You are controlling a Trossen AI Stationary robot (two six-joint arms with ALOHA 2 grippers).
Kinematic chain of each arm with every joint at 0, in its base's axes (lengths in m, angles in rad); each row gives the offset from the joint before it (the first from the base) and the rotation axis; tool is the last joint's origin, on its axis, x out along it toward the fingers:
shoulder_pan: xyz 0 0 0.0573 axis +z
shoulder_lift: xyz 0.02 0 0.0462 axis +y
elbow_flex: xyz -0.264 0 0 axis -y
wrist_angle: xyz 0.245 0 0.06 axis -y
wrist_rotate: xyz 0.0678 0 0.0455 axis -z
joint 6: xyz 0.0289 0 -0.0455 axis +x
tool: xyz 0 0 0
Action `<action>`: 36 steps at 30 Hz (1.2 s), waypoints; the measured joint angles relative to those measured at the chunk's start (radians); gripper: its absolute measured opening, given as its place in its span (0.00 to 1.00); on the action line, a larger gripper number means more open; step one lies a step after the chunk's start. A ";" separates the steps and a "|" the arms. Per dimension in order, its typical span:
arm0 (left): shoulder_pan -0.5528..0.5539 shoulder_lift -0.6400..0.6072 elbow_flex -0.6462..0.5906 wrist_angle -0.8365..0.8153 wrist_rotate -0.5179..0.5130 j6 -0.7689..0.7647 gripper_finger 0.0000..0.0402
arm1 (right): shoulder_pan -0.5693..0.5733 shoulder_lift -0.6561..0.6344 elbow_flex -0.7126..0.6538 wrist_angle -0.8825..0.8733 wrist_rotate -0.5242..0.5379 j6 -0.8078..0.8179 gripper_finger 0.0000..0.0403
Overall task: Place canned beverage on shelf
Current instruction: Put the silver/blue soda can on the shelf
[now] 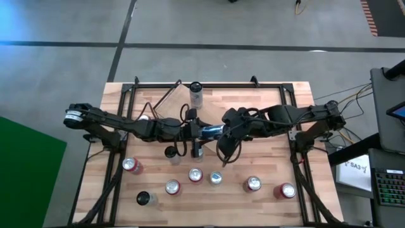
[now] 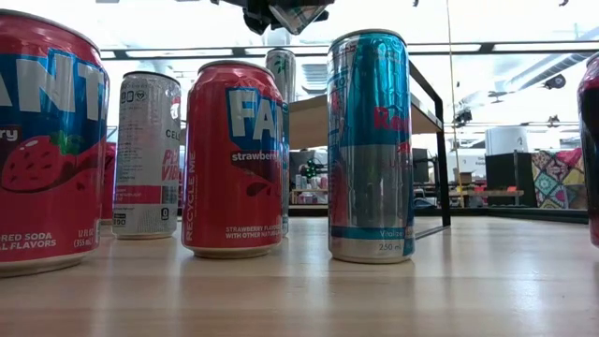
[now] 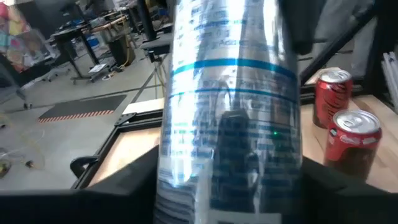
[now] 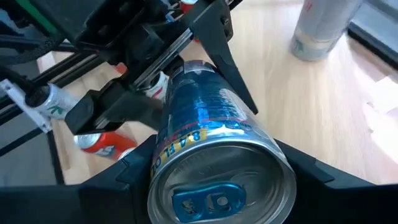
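A blue and silver beverage can [image 1: 207, 131] hangs over the middle of the table, with both grippers meeting on it. My left gripper [image 1: 193, 130] comes from the table's left and is shut on the can's lower part [image 3: 230, 124]. My right gripper [image 1: 219, 134] comes from the right and is shut on the can near its top [image 4: 217, 180]. The shelf [image 2: 423, 114], a light-wood plank on a thin black frame, stands behind the cans in the low view. My left gripper pinches the can's lower body [image 3: 186, 174] between its two fingers, one on each side. The fingers lie across the can and come about level from the table's left. My right gripper pinches the can's wall just below the top rim [image 4: 163, 163], one finger on each side. It comes slanting down from the table's right. The can is lifted clear of the table and tilted, its top with the blue tab toward my right arm.
Several cans stand along the table's near half, among them red ones [image 1: 132, 166] [image 1: 286, 190] and silver-topped ones [image 1: 172, 187] [image 1: 252, 184]. Two more [image 1: 172, 152] [image 1: 197, 149] stand right below the grippers. A tall silver can [image 1: 196, 95] stands at the far middle.
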 joint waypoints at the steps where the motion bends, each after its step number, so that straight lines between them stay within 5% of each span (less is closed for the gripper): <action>1: 0.000 0.000 0.000 -0.001 -0.004 0.000 0.51 | 0.000 0.000 0.000 -0.001 -0.004 -0.001 0.55; 10: 0.000 0.001 -0.011 -0.003 -0.017 -0.029 0.51 | -0.002 -0.016 0.000 0.002 0.031 -0.083 0.74; 19: -0.001 -0.099 -0.127 0.150 0.104 -0.061 0.51 | 0.024 -0.083 0.002 0.024 0.010 -0.257 0.80; 22: -0.003 -0.152 -0.173 0.202 0.188 -0.072 0.51 | 0.046 -0.113 0.002 0.034 0.021 -0.340 0.79; 28: -0.003 -0.229 -0.282 0.452 0.557 -0.100 0.51 | 0.112 -0.146 -0.019 0.100 0.014 -0.567 0.77; 36: -0.002 -0.239 -0.368 0.645 0.585 -0.194 0.51 | 0.132 -0.147 -0.177 0.496 -0.075 -0.814 0.78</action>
